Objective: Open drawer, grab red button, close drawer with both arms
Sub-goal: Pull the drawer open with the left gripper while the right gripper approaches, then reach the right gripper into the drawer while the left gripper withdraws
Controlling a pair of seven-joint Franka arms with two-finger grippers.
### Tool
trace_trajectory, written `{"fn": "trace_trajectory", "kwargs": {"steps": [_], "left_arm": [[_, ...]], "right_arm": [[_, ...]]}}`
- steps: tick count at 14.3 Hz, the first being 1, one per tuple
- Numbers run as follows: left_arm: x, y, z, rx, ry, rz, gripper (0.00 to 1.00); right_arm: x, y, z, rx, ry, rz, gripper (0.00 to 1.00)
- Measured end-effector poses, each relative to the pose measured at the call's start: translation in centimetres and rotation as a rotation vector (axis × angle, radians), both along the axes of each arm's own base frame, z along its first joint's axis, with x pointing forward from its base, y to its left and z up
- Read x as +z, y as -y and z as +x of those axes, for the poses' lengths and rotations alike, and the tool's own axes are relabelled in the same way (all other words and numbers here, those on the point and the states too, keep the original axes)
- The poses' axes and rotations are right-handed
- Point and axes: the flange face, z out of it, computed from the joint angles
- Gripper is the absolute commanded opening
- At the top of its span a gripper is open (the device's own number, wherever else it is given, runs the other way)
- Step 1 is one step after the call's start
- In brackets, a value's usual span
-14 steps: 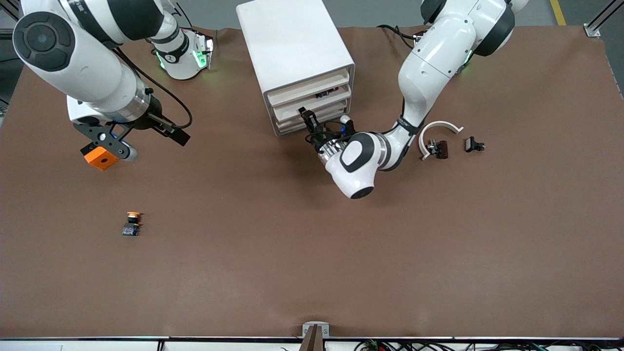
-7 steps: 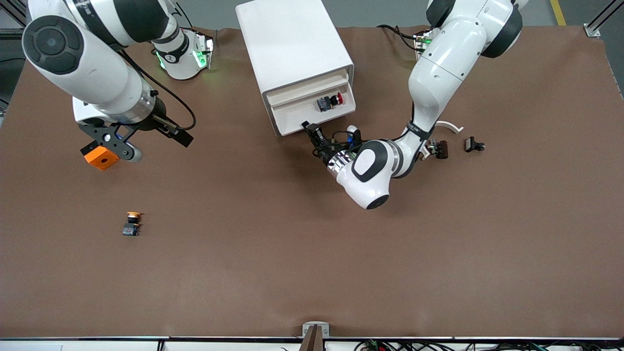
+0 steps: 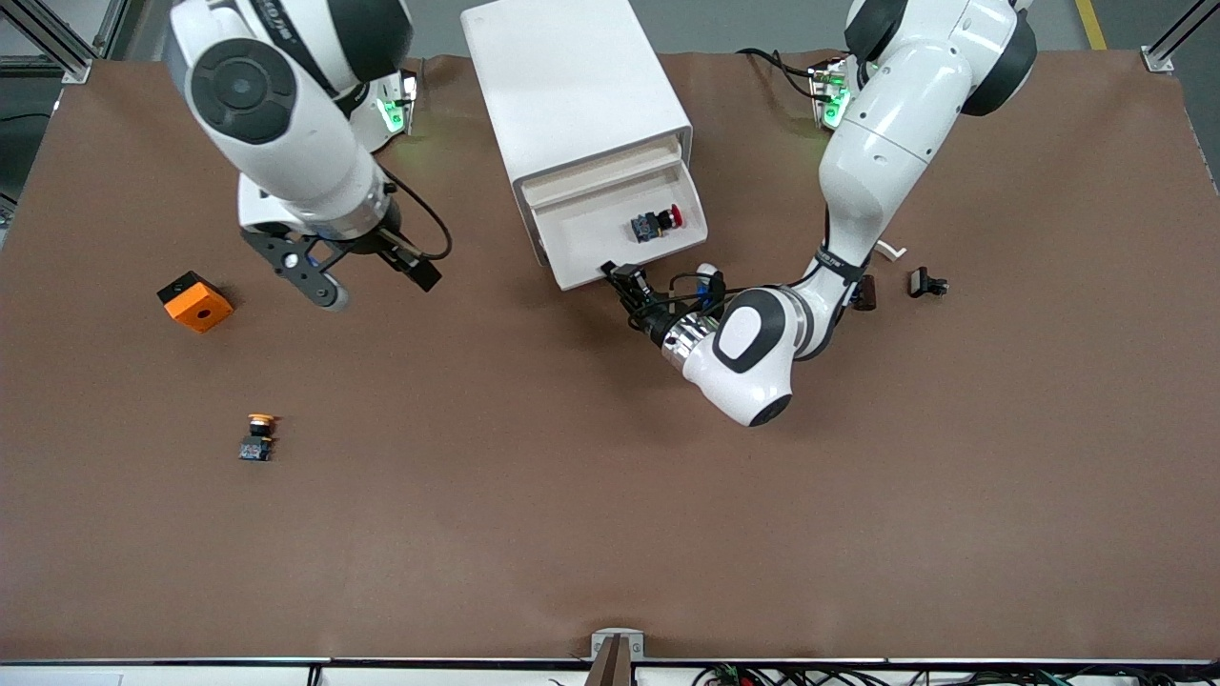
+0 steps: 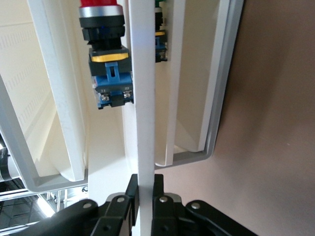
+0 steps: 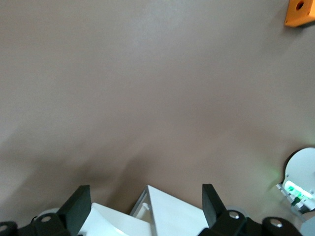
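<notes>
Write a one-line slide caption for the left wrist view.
Left gripper shut on the drawer front edge, red-capped button lying inside.

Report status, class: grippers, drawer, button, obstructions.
Left gripper shut on drawer front. Right gripper open over table. Red button lies in open drawer. Nothing blocking.

- Table (image 3: 610, 534): wide, covered edge to edge with a matte brown sheet, smooth toward the corners.
- Floor (image 3: 743, 24): grey, showing along the top of the front view above the table; a yellow stripe (image 3: 1089, 24) runs across it near one corner.
- Frame: silver metal struts (image 3: 1177, 33) stand at the table's upper corners.
- Front edge: a white rail (image 3: 381, 662) with a small grey bracket (image 3: 617, 644) at its middle, loose cables beside it.
- Light: even, soft, with faint shadows.
</notes>
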Motion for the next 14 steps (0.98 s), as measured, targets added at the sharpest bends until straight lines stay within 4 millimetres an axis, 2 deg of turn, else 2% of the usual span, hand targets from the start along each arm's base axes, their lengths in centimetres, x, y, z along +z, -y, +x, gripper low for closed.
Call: {"fn": "trace_trajectory", "kwargs": {"steps": [4, 9, 10, 11, 12, 14], "left_arm": [[0.0, -0.8, 1.0, 0.030, 0.023, 0.000, 0.00], [0.3, -0.8, 2.0, 0.062, 0.050, -0.019, 0.02], [0.1, -0.7, 2.1, 0.069, 0.053, -0.030, 0.18], [0.0, -0.7, 2.2, 0.073, 0.053, -0.036, 0.62], [-0.1, -0.7, 2.2, 0.074, 0.054, -0.039, 1.00], [-0.1, -0.8, 2.5, 0.085, 0.073, -0.048, 1.00]], "right_arm": [[-2.1, -4.6, -0.7, -0.074, 0.010, -0.021, 1.00], [-4.8, -9.7, -2.4, -0.139, 0.017, -0.046, 1.00], [-5.4, -10.6, -2.8, -0.149, 0.018, -0.051, 1.00], [-6.0, -11.5, -3.1, -0.163, 0.022, -0.052, 1.00], [-6.3, -12.3, -3.4, -0.178, 0.029, -0.052, 1.00], [-6.8, -13.7, -4.1, -0.188, 0.036, -0.051, 1.00]]}}
